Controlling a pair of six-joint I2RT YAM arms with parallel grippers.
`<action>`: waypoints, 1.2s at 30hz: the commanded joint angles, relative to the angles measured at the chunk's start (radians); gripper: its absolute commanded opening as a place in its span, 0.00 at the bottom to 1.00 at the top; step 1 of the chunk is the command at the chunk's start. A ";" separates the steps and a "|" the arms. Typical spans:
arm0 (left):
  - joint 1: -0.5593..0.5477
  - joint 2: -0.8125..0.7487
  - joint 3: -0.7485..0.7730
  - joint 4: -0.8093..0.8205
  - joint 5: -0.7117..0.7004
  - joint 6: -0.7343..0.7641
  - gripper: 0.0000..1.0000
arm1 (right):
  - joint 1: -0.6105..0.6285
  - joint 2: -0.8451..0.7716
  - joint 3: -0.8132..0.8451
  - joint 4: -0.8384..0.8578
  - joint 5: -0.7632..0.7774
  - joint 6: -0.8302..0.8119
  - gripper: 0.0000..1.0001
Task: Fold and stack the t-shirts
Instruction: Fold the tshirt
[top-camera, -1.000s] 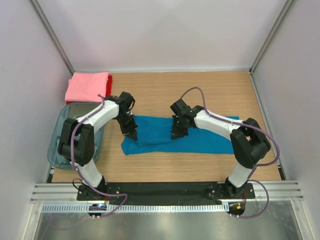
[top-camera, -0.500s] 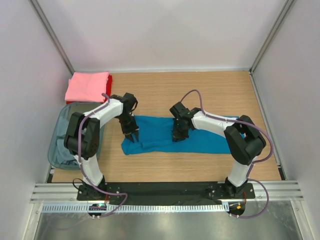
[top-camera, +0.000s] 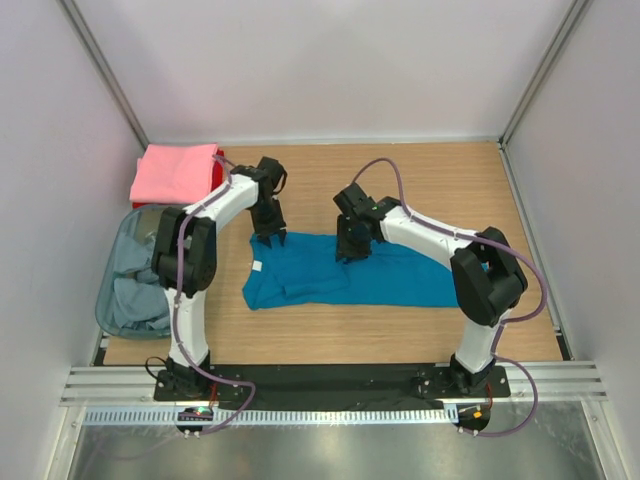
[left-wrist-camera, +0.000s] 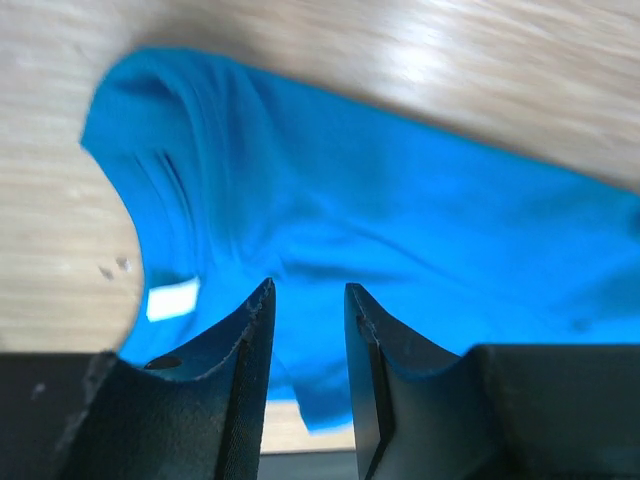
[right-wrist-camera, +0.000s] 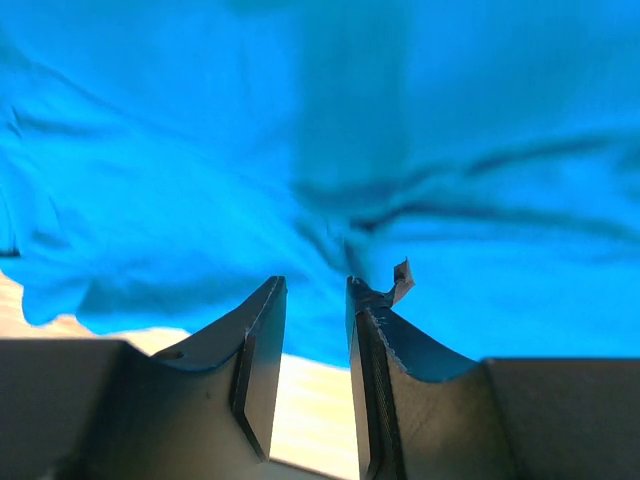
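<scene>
Two folded shirts, a pink t-shirt (top-camera: 175, 172) on a red t-shirt (top-camera: 218, 160), already sit stacked at ten o'clock on the table (top-camera: 430, 180). The bin (top-camera: 120, 235) at nine o'clock holds pale grey-blue t-shirts (top-camera: 135, 295) not yet done.

To the right of them both lies the work in hand: the teal t-shirt (top-camera: 370, 282), doubled into a long band across the middle and, by my reckoning, partway through its folding. The left gripper (top-camera: 270, 238) hangs over the band's eleven o'clock corner, near the collar and its white label (left-wrist-camera: 172, 300). Its fingers stand slightly apart and hold nothing, with the cloth lying beyond their tips. The right gripper (top-camera: 346, 250) hovers at the band's twelve o'clock edge, fingers likewise parted and empty above wrinkled cloth.

Next, I judge, each gripper must take a fresh pinch and carry one end of the band over the other, keeping the edges square.
</scene>
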 joint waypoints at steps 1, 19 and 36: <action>0.015 0.069 0.042 -0.023 -0.127 0.028 0.35 | -0.051 0.064 0.064 0.029 0.030 -0.078 0.38; 0.051 0.204 0.166 -0.084 -0.192 0.013 0.36 | -0.412 -0.095 -0.070 -0.048 -0.004 -0.147 0.36; -0.213 -0.084 0.109 0.201 0.147 0.287 0.40 | -0.810 -0.086 -0.020 -0.363 0.217 0.111 0.33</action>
